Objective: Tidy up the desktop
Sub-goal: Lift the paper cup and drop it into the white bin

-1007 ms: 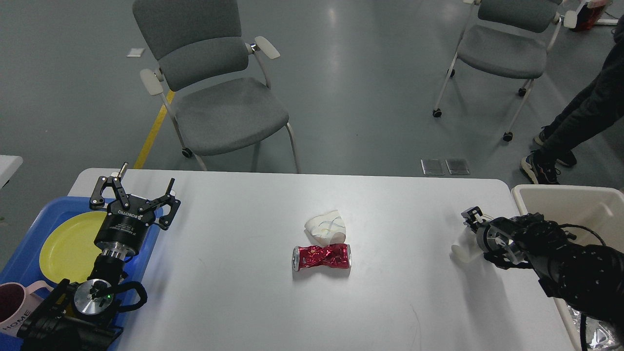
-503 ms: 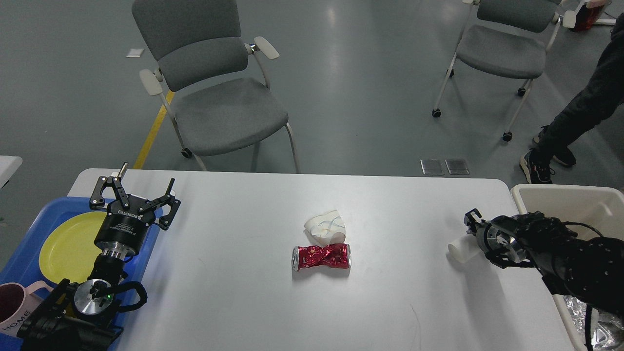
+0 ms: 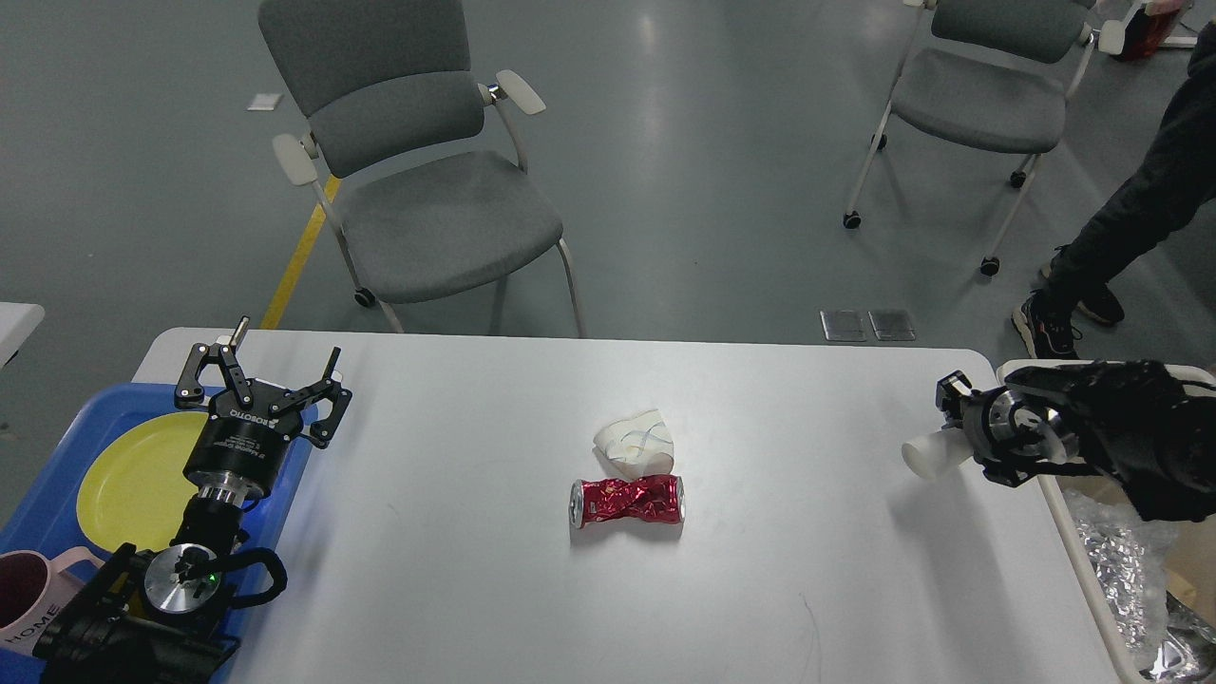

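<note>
The white desktop (image 3: 456, 570) fills the lower half of the head view. A crushed red can (image 3: 627, 501) lies on its side at the middle, with a crumpled white paper cup (image 3: 635, 441) just behind it. My right gripper (image 3: 953, 432) is at the table's right edge, shut on a small white cylinder (image 3: 926, 457) held above the surface, its shadow below on the table. My left gripper (image 3: 269, 369) is open and empty above the table's left edge, by the blue tray (image 3: 52, 451).
The blue tray holds a yellow plate (image 3: 123, 480) and a pink mug (image 3: 24, 594). A beige bin (image 3: 1083, 560) with crinkled foil (image 3: 1130, 570) stands off the right edge. Two grey chairs (image 3: 427, 209) and a person's legs (image 3: 1111, 237) are behind the table.
My right gripper has lifted the white cylinder off the table and carried it right and back, toward the bin. The left arm has not moved.
</note>
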